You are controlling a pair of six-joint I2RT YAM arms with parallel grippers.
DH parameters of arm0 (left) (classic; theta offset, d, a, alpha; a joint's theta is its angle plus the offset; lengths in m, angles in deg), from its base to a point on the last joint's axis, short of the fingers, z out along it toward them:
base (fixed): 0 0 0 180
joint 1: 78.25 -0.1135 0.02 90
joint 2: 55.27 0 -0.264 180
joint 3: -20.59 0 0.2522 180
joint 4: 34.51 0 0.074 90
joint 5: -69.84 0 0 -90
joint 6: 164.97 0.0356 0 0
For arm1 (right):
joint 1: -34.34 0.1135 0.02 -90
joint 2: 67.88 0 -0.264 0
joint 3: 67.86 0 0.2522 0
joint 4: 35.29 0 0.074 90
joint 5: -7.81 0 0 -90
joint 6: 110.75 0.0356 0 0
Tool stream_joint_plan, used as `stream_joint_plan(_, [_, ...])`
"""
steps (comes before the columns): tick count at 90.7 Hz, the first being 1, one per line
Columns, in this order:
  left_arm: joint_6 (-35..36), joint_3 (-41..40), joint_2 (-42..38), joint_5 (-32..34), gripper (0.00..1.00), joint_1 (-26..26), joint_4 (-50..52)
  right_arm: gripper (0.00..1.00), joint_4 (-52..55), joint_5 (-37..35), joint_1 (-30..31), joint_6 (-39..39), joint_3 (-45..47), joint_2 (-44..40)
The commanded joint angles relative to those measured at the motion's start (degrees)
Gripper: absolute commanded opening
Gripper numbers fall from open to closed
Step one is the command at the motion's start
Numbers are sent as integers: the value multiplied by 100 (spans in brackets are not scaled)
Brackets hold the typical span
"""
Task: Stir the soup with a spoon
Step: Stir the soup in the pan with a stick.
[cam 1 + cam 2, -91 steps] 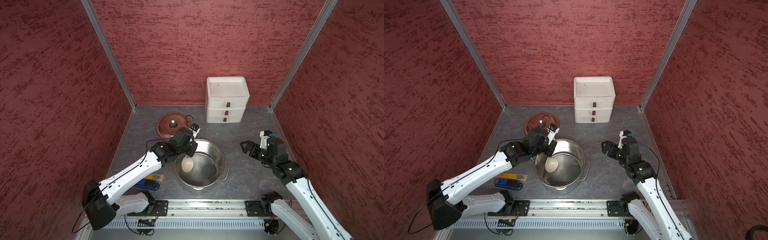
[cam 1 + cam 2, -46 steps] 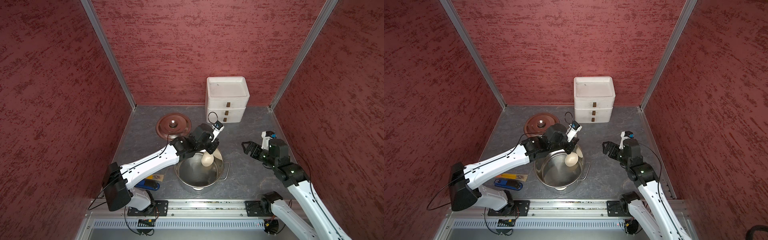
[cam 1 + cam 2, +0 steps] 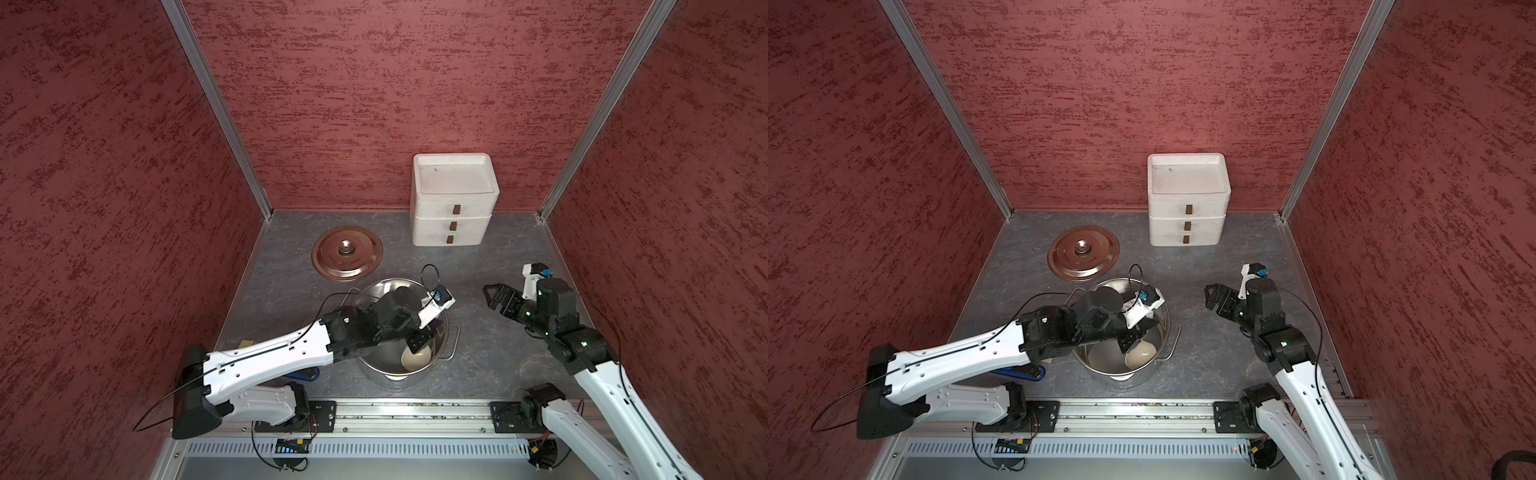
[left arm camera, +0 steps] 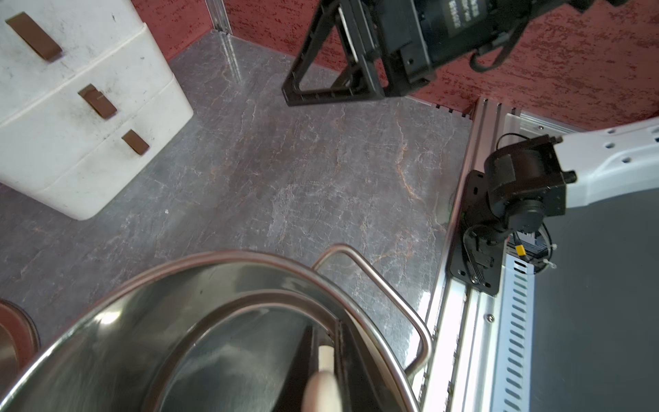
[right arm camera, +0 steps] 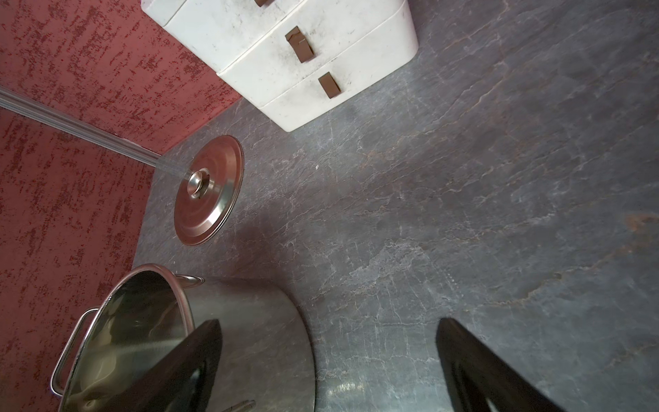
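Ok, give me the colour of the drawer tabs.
The tabs are brown, clearest in the right wrist view.

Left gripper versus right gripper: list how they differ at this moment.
The left gripper is shut on the long cream-white plastic spoon; the right gripper is open and empty. The left gripper reaches down into the round steel pot; the right gripper hovers beside the pot, apart from it. Both are black parallel grippers.

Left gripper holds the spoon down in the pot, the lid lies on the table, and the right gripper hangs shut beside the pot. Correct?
Not quite: the right gripper is open, jaws wide apart in the right wrist view. The rest holds: left gripper on the spoon in the pot, lid on the table.
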Motion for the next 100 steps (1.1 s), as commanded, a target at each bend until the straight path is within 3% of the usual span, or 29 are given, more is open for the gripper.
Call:
stream_joint_plan(1, [-457, -337, -393, 257, 0, 207, 376, 99, -164, -3, 20, 6, 36, 32])
stream_joint_plan(24, [-1069, -965, -1320, 943, 0, 250, 1115, 98, -254, 48, 25, -41, -6, 185])
stream_joint_plan(50, [-1007, -1233, -2031, 746, 0, -1245, 1145, 99, -339, 121, 25, -115, -172, 414])
stream_joint_plan(77, [-747, -584, -1142, 852, 0, -2208, 678, 98, -275, 83, 19, -121, -160, 350])
stream_joint_plan(100, [-360, 270, 155, 446, 0, -2208, -11, 98, -143, -5, 24, -113, -131, 183])
